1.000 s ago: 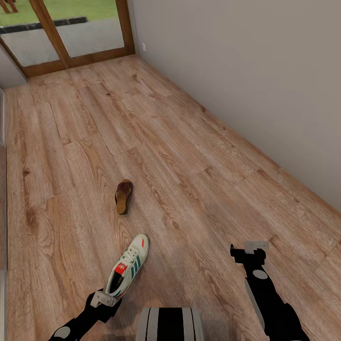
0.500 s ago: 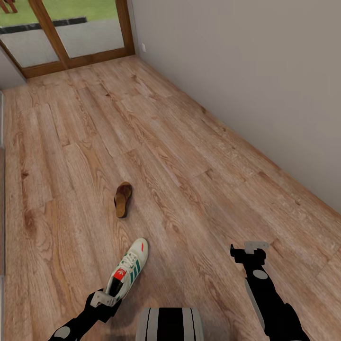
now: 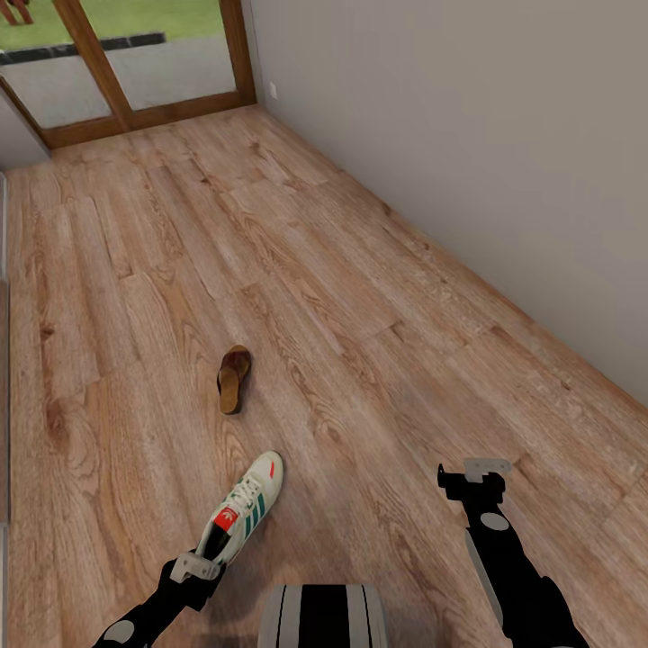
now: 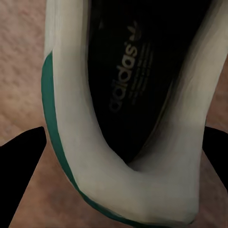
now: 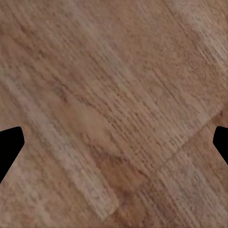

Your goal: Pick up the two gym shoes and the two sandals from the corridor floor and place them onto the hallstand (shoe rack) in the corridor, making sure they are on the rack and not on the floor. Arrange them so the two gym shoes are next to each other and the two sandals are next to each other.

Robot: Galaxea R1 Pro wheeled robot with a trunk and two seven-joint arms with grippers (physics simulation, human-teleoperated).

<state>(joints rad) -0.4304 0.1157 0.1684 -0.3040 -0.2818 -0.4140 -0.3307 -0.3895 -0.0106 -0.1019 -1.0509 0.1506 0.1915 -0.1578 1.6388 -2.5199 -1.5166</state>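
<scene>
The left gripper [image 3: 200, 569] is at the heel of a gym shoe [image 3: 243, 509]. In the left wrist view its two dark fingers [image 4: 21, 178] stand wide apart, one at each side of the heel of the shoe [image 4: 123, 114]. I cannot tell whether the fingers touch the shoe. The heel opening with the dark insole and its printed brand name faces this camera, and a green stripe runs along the white side.

The shoe lies on the floor [image 3: 378, 297] with its toe pointing away from the robot and a little to the right. It is white, with green side stripes and a red patch on the tongue.

The right gripper [image 3: 472, 475] hangs above bare floor, well apart from the shoe. In the right wrist view only the dark tips of its fingers [image 5: 9, 145] show at the two edges over the wood planks [image 5: 114, 109], so it is open wide and holds nothing.

One brown sandal [image 3: 233, 378] lies on the floor further ahead, beyond the toe of the shoe and a little to the left. A grey wall [image 3: 468, 135] runs along the right side, and a wooden-framed glass door [image 3: 135, 63] stands at the far end.
</scene>
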